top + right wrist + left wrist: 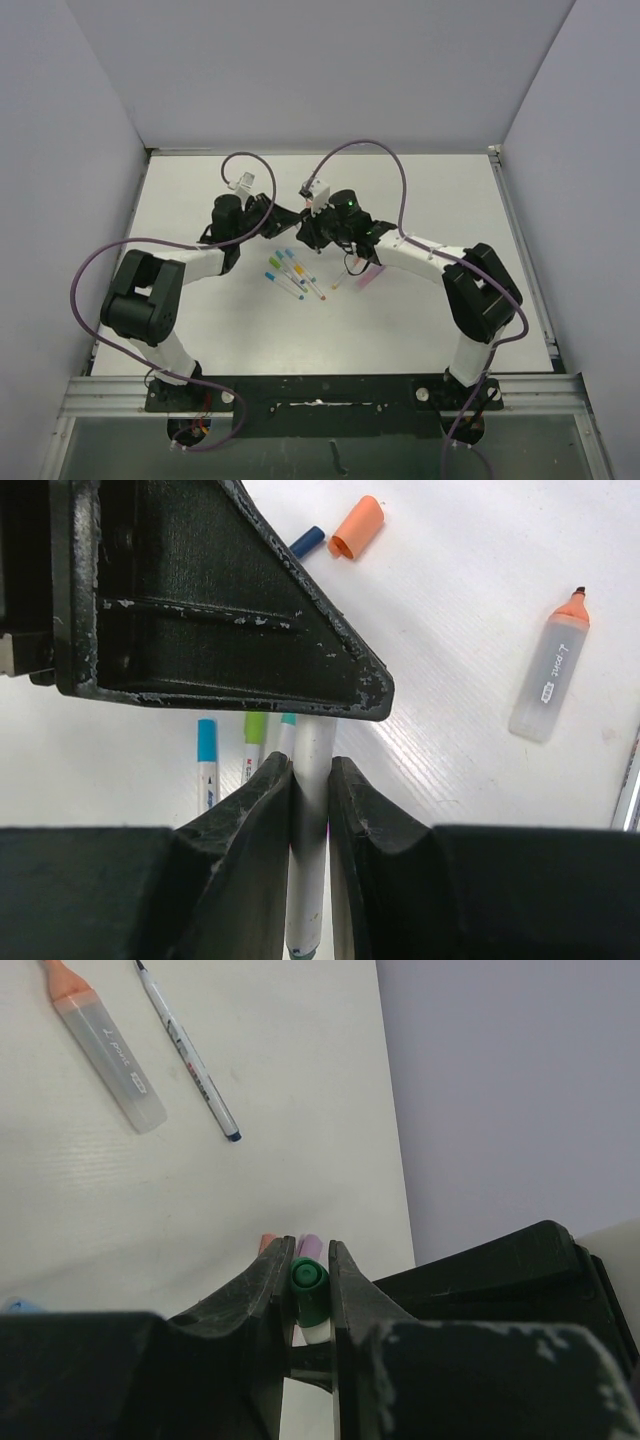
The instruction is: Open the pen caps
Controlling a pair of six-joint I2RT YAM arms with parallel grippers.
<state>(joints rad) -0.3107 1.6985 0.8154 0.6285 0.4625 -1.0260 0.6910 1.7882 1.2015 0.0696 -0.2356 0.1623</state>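
Room: table [420,330] edges well apart from left gripper [308,1254] and right gripper [310,770] | Pose: both reach inward, tips meeting mid-table above loose pens [290,275] | Left: clamps green cap [308,1282] | Right: clamps white barrel [312,820]

I see a green cap [308,1288] and a white barrel [310,810]. My table [470,630] is white, with an orange cap [357,526], a blue cap [206,738] and a grey, orange-tipped highlighter [550,675].

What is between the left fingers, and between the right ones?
The green pen cap sits pinched between the left fingers, seen in the left wrist view; the white pen barrel sits between the right fingers, seen in the right wrist view.
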